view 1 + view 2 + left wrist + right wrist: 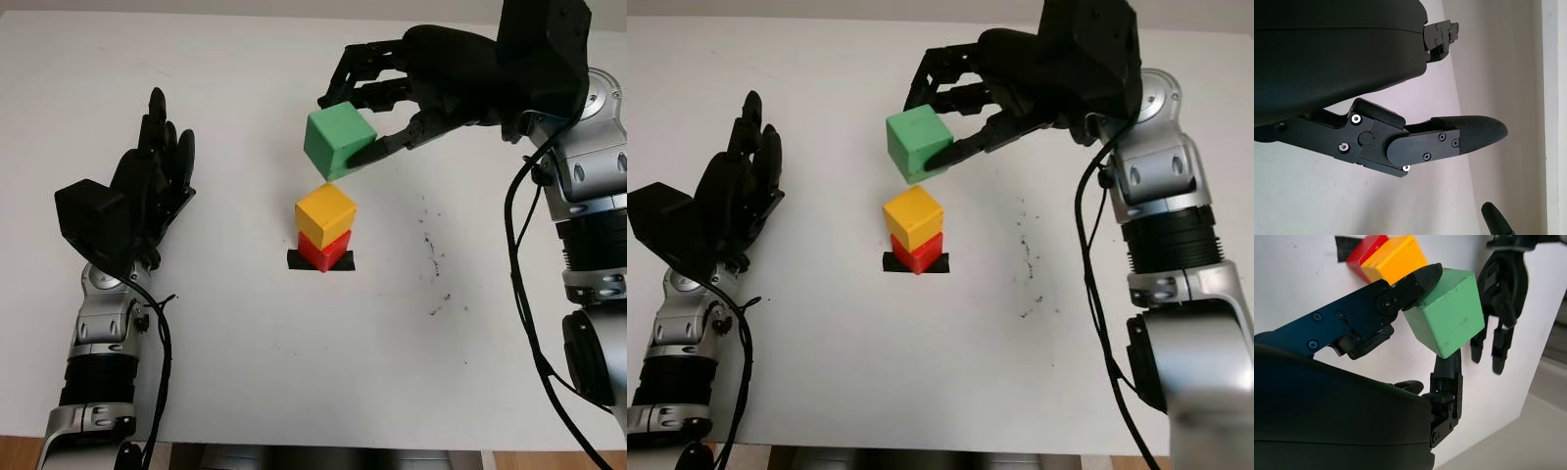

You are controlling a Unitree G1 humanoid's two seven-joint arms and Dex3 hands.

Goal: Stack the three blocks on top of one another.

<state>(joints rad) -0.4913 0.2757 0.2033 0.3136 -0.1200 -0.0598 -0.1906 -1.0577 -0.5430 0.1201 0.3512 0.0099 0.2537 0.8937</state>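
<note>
Two blocks are already stacked at the centre of the frame: the yellow block (326, 214) sits on the red block (324, 252), which rests on a black tape mark (294, 260). My right hand (392, 83), reaching in from the upper right, has its fingers clamped on the green block (339, 140), which hangs tilted in the air just above and slightly beyond the yellow one, not touching it. My left hand (147, 186) is open at the left of the frame, well apart from the stack.

The risks, as I judge them: the green block is held by its sides and at a tilt, so it could land on an edge and slide off. The yellow block also looks turned relative to the red, so a nudge from my thumb while lowering could topple both.
</note>
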